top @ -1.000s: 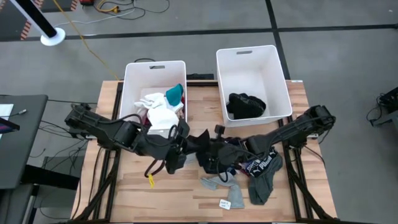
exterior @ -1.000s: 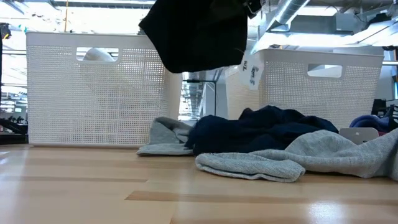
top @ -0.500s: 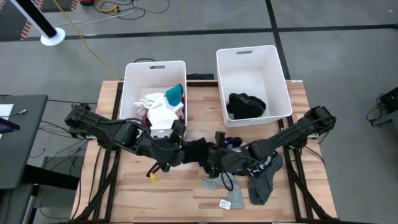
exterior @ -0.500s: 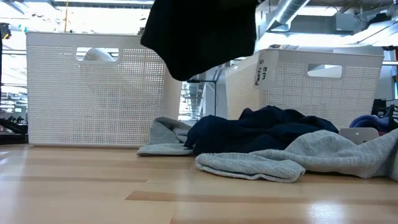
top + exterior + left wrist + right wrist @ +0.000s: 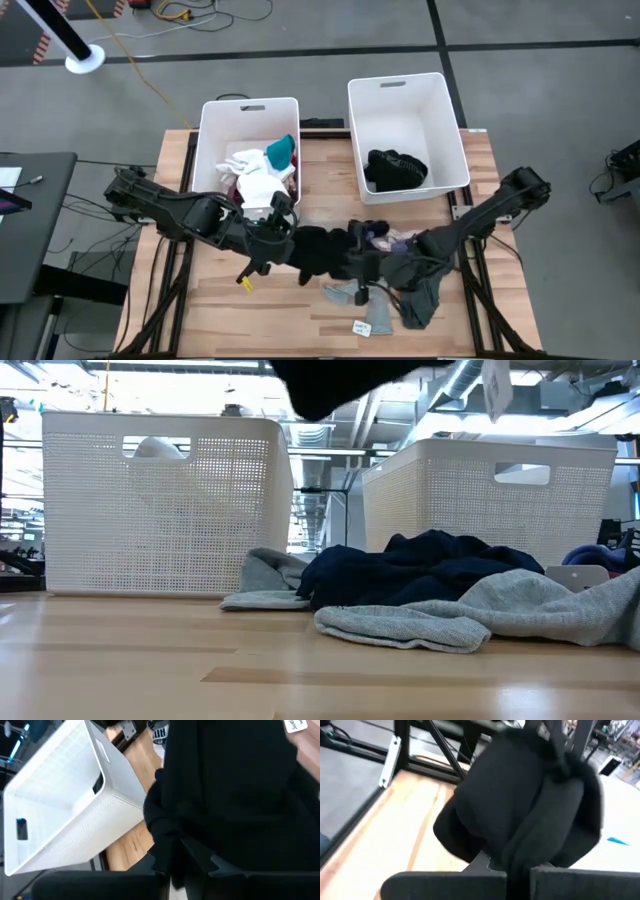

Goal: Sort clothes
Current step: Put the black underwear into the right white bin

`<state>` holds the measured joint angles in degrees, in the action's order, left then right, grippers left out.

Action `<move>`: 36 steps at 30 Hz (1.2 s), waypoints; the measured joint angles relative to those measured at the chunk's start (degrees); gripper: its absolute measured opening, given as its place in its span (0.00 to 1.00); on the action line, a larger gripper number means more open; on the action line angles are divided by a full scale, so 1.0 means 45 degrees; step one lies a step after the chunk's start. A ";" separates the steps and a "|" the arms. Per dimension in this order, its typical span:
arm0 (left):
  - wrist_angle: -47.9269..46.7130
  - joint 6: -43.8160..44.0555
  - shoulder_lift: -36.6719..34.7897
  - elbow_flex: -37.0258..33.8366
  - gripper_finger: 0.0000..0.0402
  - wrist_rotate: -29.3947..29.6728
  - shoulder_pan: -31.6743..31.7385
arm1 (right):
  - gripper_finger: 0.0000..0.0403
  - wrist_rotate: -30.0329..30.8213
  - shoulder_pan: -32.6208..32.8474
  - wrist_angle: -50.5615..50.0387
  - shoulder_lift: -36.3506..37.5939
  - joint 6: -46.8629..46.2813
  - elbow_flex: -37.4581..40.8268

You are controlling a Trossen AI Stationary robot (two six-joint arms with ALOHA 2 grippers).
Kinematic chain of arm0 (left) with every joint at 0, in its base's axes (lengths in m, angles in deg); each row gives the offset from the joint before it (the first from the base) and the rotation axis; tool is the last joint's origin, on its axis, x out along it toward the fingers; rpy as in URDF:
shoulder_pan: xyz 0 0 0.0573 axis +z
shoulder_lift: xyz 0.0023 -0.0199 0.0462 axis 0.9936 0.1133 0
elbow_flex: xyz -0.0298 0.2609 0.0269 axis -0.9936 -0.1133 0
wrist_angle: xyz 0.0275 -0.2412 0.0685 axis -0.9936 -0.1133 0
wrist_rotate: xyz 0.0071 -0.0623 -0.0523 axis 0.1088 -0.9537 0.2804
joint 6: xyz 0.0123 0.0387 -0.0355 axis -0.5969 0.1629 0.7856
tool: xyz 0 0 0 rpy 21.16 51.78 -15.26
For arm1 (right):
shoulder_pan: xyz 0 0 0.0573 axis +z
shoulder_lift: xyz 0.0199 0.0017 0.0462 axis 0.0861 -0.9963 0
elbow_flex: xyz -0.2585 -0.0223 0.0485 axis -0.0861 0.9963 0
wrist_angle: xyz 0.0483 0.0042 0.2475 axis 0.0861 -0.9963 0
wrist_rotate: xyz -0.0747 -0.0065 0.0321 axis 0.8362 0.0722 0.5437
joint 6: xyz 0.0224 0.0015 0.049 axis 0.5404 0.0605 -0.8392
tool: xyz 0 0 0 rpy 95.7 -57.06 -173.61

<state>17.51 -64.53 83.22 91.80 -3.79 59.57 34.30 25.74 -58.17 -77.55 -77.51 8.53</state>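
A black garment (image 5: 320, 250) is stretched between my two grippers above the middle of the table. In the low view only its lower edge (image 5: 340, 385) shows at the top, high over the wood. My left gripper (image 5: 283, 243) is shut on its left end, my right gripper (image 5: 362, 265) on its right end. More clothes, navy (image 5: 410, 565) and grey (image 5: 470, 610), lie in a pile on the table at the right. A paper tag (image 5: 495, 385) hangs near the black garment. My left gripper pinches a bunched fold of the black garment (image 5: 172, 840) between its two fingers, slanting down from the table's left side. The cloth spreads away from the fingers, clear of the table. My right gripper pinches a gathered fold of the same garment (image 5: 520, 845) between its two fingers, coming nearly level from the table's right. The cloth bulges out beyond the fingers and hangs clear of the table.
Two white bins stand at the far side: the left bin (image 5: 215, 130) holds white and teal clothes, the right bin (image 5: 445, 120) a black one. A loose paper tag (image 5: 362, 327) lies near the front edge. Bare wood lies at the near left.
My right gripper has risen and drawn toward the table's near edge with its end of the black garment. The garment has gone up, almost out of the top of the low view. My left gripper has tipped further down while keeping its hold.
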 joint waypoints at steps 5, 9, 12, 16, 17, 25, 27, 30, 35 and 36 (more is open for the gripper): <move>-0.0367 0.0427 0.0000 -0.0005 0.17 -0.0144 0.0000 | 0.00 0.0200 0.0303 0.0138 0.0612 0.0462 0.0000; -0.0449 0.0634 0.0000 -0.0005 0.28 -0.0170 0.0000 | 0.00 0.0245 0.0441 0.0352 0.0910 0.0915 0.0000; -0.0447 0.0813 0.0000 -0.0005 0.35 -0.0176 0.0000 | 0.00 0.0558 0.0447 0.0600 0.1085 0.1271 0.0000; -0.0597 0.1070 0.0000 -0.0010 0.41 -0.0363 0.0000 | 0.00 0.0837 0.0437 0.0600 0.1351 0.1528 0.0000; -0.0629 0.1152 0.0000 -0.0010 0.41 -0.0443 0.0000 | 0.00 0.0919 0.0436 0.0592 0.1400 0.1611 0.0000; -0.0958 0.1566 0.0000 -0.0027 0.41 -0.0664 0.0000 | 0.00 0.1251 0.0432 0.0577 0.1463 0.1885 0.0000; -0.0982 0.1613 -0.0005 -0.0143 0.41 -0.0678 0.0000 | 0.00 0.1255 0.0427 0.0578 0.1463 0.1943 0.0000; -0.1003 0.1670 -0.0005 -0.0328 0.41 -0.0987 0.0000 | 0.00 0.1405 0.0422 0.0609 0.1463 0.2128 0.0000; -0.1187 0.2014 0.0000 -0.0389 0.41 -0.1395 0.0000 | 0.00 0.1724 0.0318 0.0573 0.1688 0.2266 0.0000; -0.1188 0.2089 0.0000 -0.0389 0.41 -0.1488 0.0000 | 0.00 0.1814 0.0306 0.0575 0.1790 0.2330 0.0000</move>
<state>12.17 -55.13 83.22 90.05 -10.49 59.57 42.46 27.11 -55.58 -69.49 -67.03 8.53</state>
